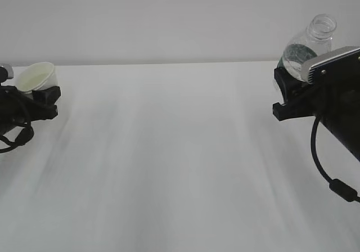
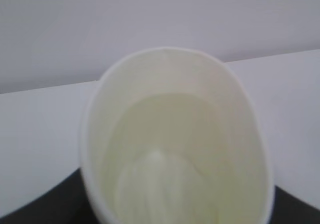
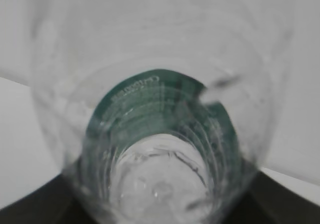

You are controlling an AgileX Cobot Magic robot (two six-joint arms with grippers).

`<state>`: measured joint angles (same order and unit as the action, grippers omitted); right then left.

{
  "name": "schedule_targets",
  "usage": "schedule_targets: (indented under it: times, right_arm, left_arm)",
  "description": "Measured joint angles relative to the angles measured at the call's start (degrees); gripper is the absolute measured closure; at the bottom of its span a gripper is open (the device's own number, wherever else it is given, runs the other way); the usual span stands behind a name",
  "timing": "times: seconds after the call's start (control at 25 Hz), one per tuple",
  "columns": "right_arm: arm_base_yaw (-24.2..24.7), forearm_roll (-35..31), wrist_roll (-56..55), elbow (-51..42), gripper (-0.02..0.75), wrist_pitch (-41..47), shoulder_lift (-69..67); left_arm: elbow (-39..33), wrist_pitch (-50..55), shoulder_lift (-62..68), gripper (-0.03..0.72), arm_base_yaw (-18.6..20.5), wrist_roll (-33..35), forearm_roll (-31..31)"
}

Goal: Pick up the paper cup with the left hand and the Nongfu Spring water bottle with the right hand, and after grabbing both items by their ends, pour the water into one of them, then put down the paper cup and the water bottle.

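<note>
The white paper cup point(image 1: 36, 76) is at the far left, tilted so its cream inside shows. My left gripper point(image 1: 40, 96) is shut on its lower end. In the left wrist view the paper cup point(image 2: 175, 149) fills the frame, with a dark finger point(image 2: 45, 209) at either bottom corner. At the right, the clear Nongfu Spring water bottle point(image 1: 306, 45) leans with its uncapped mouth up and to the right. My right gripper point(image 1: 288, 91) is shut on its base. A little water point(image 3: 160, 184) lies at the bottom of the bottle point(image 3: 150, 109), below the green label.
The white table point(image 1: 180, 162) stretches between the two arms, with a plain grey wall behind it. The right arm's black cable point(image 1: 322, 167) hangs down toward the table at the right edge.
</note>
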<state>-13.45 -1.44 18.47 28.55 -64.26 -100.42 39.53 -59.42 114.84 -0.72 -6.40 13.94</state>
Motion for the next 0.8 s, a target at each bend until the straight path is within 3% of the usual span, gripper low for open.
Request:
schedule_targets:
  times: [0.8]
  right_arm:
    - [0.0, 0.1, -0.9, 0.0, 0.291, 0.8, 0.0]
  left_arm:
    - [0.0, -4.7, 8.8, 0.274, 0.0, 2.4, -8.4]
